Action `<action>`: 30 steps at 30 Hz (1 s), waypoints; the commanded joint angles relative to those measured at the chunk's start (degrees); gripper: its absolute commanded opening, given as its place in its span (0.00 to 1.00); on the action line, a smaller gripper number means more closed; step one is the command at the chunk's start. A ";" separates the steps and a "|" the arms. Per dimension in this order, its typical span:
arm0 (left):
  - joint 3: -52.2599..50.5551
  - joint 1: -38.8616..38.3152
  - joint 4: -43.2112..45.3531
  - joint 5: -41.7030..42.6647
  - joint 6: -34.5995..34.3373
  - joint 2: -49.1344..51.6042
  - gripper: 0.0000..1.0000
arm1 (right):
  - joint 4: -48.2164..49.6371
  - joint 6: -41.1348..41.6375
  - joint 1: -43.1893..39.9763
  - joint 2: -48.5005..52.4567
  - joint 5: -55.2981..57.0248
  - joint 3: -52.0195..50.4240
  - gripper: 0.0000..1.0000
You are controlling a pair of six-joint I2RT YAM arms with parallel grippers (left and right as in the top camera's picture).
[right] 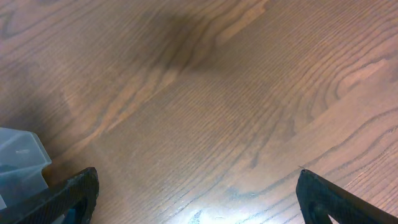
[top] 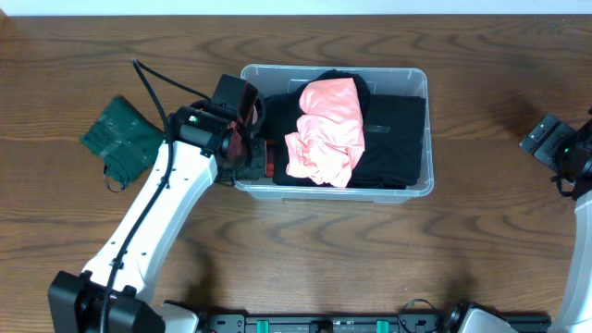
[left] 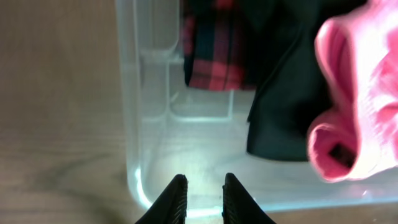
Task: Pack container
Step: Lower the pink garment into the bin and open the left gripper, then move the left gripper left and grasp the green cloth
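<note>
The clear plastic container (top: 333,192) stands at the table's middle. It holds a pink garment (top: 326,129) on top of black clothing (top: 393,139), and a red-and-black plaid cloth (left: 214,56) at its left end. My left gripper (top: 248,139) hovers over the container's left end. In the left wrist view its fingers (left: 205,186) are a narrow gap apart with nothing between them, above the container's bare floor (left: 186,143). My right gripper (top: 546,139) is far right, wide open and empty (right: 198,186) over bare wood.
A dark green cloth (top: 120,139) lies folded on the table left of the container, beside the left arm. A corner of the container (right: 22,158) shows at the left edge of the right wrist view. The table is brown wood.
</note>
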 commanded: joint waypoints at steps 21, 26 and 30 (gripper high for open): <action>-3.10 -0.13 0.66 -1.09 0.11 4.76 0.08 | 0.04 0.24 -0.04 0.07 -0.02 -0.07 0.99; -2.99 -0.11 0.70 -1.33 0.28 3.80 0.08 | 0.09 0.24 -0.04 0.07 -0.02 -0.07 0.99; -0.50 0.44 1.42 -4.00 2.95 3.02 0.08 | 0.11 0.24 -0.04 0.07 -0.02 -0.07 0.99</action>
